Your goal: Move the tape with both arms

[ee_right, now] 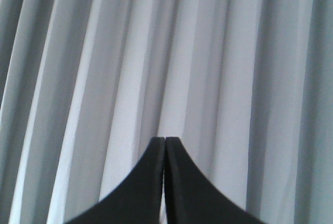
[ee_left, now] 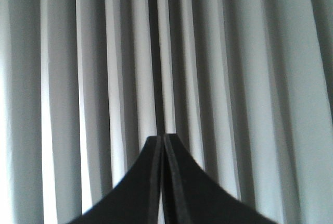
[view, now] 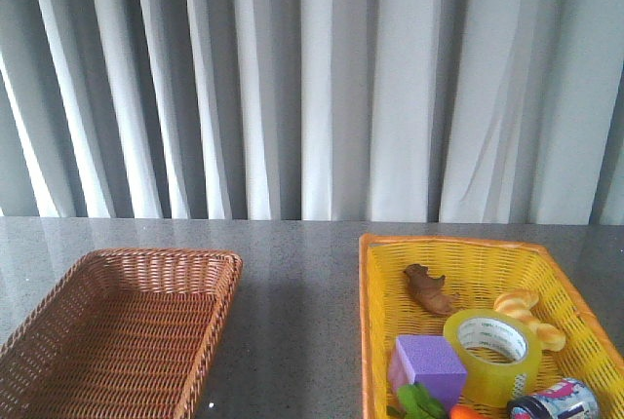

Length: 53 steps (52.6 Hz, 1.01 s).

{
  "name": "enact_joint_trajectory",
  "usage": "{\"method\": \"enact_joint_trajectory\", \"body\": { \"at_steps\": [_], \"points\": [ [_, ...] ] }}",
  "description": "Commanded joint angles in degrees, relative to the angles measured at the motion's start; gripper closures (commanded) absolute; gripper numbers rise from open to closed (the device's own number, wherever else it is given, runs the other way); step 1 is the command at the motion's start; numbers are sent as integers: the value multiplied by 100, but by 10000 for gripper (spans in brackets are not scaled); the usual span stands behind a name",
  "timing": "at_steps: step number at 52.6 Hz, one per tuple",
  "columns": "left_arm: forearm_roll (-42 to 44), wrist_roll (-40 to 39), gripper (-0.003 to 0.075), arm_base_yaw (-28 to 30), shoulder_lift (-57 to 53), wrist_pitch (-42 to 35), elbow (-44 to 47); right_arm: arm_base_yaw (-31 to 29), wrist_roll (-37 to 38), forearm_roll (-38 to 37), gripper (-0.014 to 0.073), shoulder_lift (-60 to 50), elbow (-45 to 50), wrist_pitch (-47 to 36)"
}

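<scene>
Nothing begun. Tape point(view: 492, 353) lying in yellow basket point(view: 375, 322) on bench point(view: 297, 273), touching purple cube point(view: 429, 362). Left gripper point(ee_left: 163, 139) and right gripper point(ee_right: 165, 141): jaws pressed together, empty, facing curtain point(view: 312, 78). Next, probably: right arm down, jaws spread over roll.

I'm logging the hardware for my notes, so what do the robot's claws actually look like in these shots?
Only the fingertips show, in the wrist views. The left claw has two matte black fingers that widen in smooth curves from narrow, flat-topped tips. The right claw is the same shape and colour. No cables, markings or housings are visible, and neither arm appears in the front view.
</scene>
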Motion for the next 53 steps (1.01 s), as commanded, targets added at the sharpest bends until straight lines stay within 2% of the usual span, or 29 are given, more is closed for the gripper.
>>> {"method": "enact_joint_trajectory", "body": {
  "at_steps": [1, 7, 15, 25, 31, 42, 53],
  "points": [
    [-34, 342, 727, -196, 803, 286, -1027, -25, 609, -31, 602, 703, -1014, 726],
    [-62, 903, 727, -388, 1697, 955, -1871, -25, 609, -116, 602, 1376, -1848, 1810],
    [-216, 558, 727, -388, 2741, 2021, -2793, -25, 609, -83, 602, 2087, -2381, 2548],
    [-216, 192, 727, -377, 3737, 2885, -3445, -25, 610, -66, 602, 2547, -2390, 2943],
    [-216, 192, 727, -377, 4037, 2872, -3476, -25, 610, -66, 602, 2660, -2390, 3073],
    [-216, 186, 727, -377, 4281, 2476, -3471, -25, 771, 119, 602, 2802, -2390, 2587],
    [-191, 192, 720, -377, 4285, 2403, -3471, -25, 742, 216, 594, 2877, -2390, 2924]
  ]
}}
